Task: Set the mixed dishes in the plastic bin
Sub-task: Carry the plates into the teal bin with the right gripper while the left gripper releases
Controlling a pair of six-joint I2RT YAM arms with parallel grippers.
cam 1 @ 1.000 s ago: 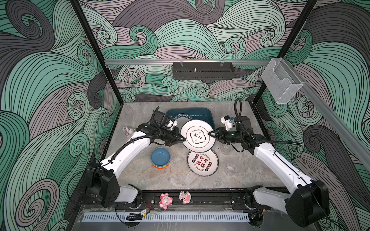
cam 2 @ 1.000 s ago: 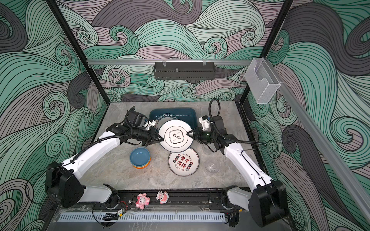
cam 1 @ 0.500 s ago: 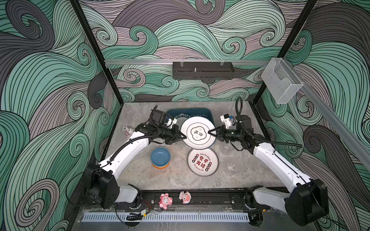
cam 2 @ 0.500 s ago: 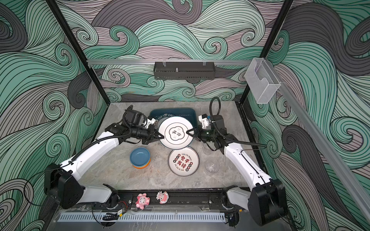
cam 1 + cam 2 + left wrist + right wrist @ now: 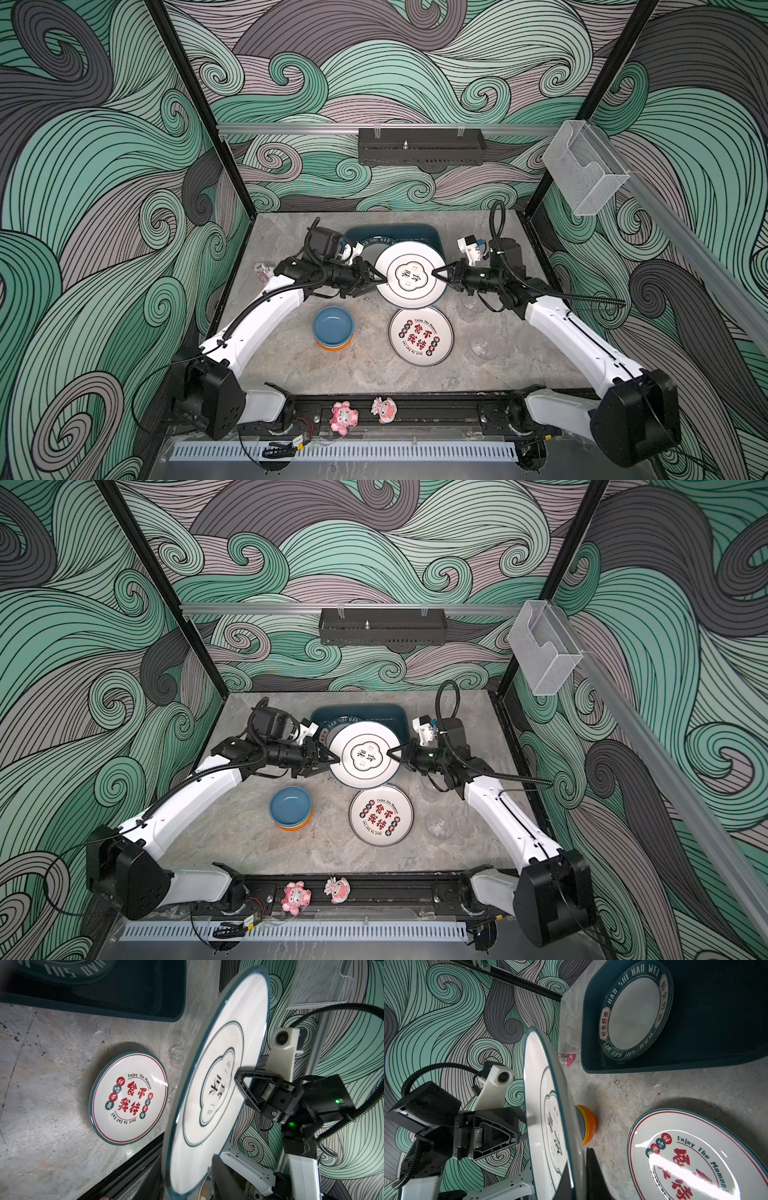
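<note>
A white plate with black lettering (image 5: 409, 276) (image 5: 365, 754) hangs tilted over the near edge of the teal plastic bin (image 5: 395, 230) (image 5: 361, 708). My right gripper (image 5: 434, 273) (image 5: 577, 1178) is shut on its right rim. My left gripper (image 5: 384, 279) (image 5: 187, 1184) stands open around the left rim, its fingers spread off the plate. Another plate (image 5: 633, 1012) lies in the bin. A red-lettered plate (image 5: 420, 336) (image 5: 128, 1098) lies on the table in front. Left of it sits a bowl stack (image 5: 333, 326) with the blue bowl on top. Two clear glasses (image 5: 482, 347) (image 5: 471, 303) stand under my right arm.
Another clear glass (image 5: 261, 270) is by the left wall. Two pink figurines (image 5: 344, 417) sit on the front rail. A black perforated shelf (image 5: 419, 145) hangs on the back wall. A white wire-mesh basket (image 5: 584, 170) is mounted high at the right.
The plate has moved a little back toward the bin. The right gripper has closed on its right rim, and the left gripper's jaws have opened off the left rim.
</note>
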